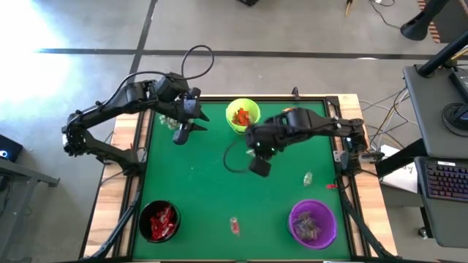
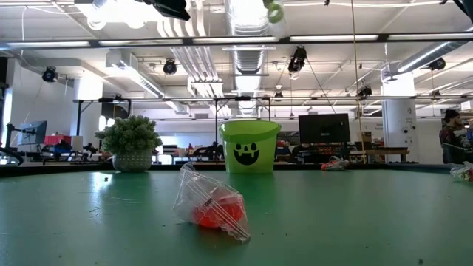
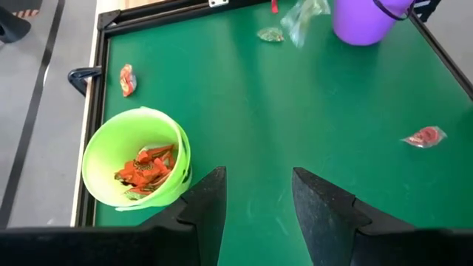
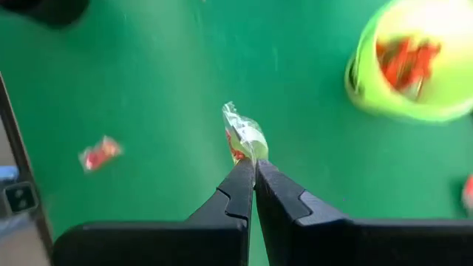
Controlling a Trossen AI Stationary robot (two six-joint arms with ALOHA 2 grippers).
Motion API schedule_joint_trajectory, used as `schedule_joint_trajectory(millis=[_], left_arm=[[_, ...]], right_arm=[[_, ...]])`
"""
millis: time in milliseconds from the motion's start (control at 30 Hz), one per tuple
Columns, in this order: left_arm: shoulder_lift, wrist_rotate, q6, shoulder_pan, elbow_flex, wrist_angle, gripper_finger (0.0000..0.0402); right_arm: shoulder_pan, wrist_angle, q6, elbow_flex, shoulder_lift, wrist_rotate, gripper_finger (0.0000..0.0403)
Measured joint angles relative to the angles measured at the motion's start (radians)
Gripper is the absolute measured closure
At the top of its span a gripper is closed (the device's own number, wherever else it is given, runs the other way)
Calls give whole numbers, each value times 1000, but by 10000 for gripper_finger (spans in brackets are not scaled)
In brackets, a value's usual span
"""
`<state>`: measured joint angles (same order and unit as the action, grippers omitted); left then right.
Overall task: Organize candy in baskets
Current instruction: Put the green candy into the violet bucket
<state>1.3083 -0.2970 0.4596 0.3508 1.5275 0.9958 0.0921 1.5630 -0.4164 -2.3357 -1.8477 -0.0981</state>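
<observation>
The lime green basket (image 1: 243,117) with orange candy stands near the table's far edge. The black basket (image 1: 159,220) with red candy is at the near left, and the purple basket (image 1: 313,223) is at the near right. My right gripper (image 1: 259,166) hovers over the table's middle, shut on a pale clear-greenish candy (image 4: 244,137). My left gripper (image 3: 255,199) hangs open, nothing between its fingers, left of the lime basket (image 3: 137,166). Loose candy lies on the mat: a red one (image 1: 235,225) near the front edge and a clear one (image 1: 308,177) at the right. My right gripper pinches the candy's crinkly wrapper by its near end (image 4: 253,158) between the two fingertips. The fingers slant downward. The rest of the candy sticks out past the fingertips, lifted clear of the green mat.
A spiky pale-green plant (image 2: 131,144) stands at the far left of the table. Another red candy (image 1: 330,186) lies by the right edge, and one (image 3: 127,79) lies to the right of the lime basket. A raised black frame (image 1: 139,175) borders the mat. Open green mat lies between the baskets.
</observation>
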Motion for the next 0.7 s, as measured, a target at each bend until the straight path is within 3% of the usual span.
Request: schedule_joint_trajectory(millis=[333,700], left_arm=[[0,0,26,0,0,31,264],[0,-1,38,0,0,48,265]], right_arm=[[207,7,-361,23,5,-7,394],[511,7,-971,79,-6,-65,394]])
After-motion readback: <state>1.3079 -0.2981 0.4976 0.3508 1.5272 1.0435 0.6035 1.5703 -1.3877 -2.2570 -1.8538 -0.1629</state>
